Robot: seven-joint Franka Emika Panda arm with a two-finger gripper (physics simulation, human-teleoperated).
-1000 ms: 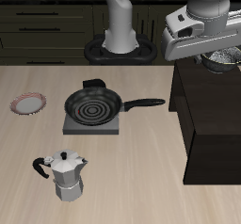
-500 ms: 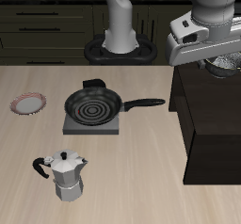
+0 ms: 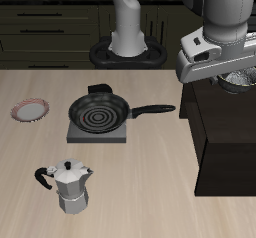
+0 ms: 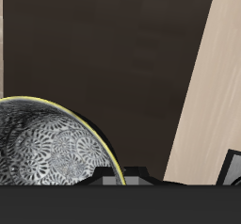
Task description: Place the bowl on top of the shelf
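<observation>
On table, from plate side across: pink-rimmed plate (image 3: 30, 110), moka pot (image 3: 67, 187) nearer front edge, frying pan (image 3: 100, 113) on grey slab (image 3: 97, 132). Gripper (image 3: 236, 79) above shelf (image 3: 225, 132), fingers pinching rim of bowl (image 3: 240, 78); wrist view shows bowl (image 4: 52, 154) over dark shelf top (image 4: 113, 58).

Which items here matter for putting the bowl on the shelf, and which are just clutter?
Job items:
- bowl, at the gripper, over the shelf top
- shelf

Just lying about:
- frying pan on its grey slab
- pink-rimmed plate
- moka pot
</observation>
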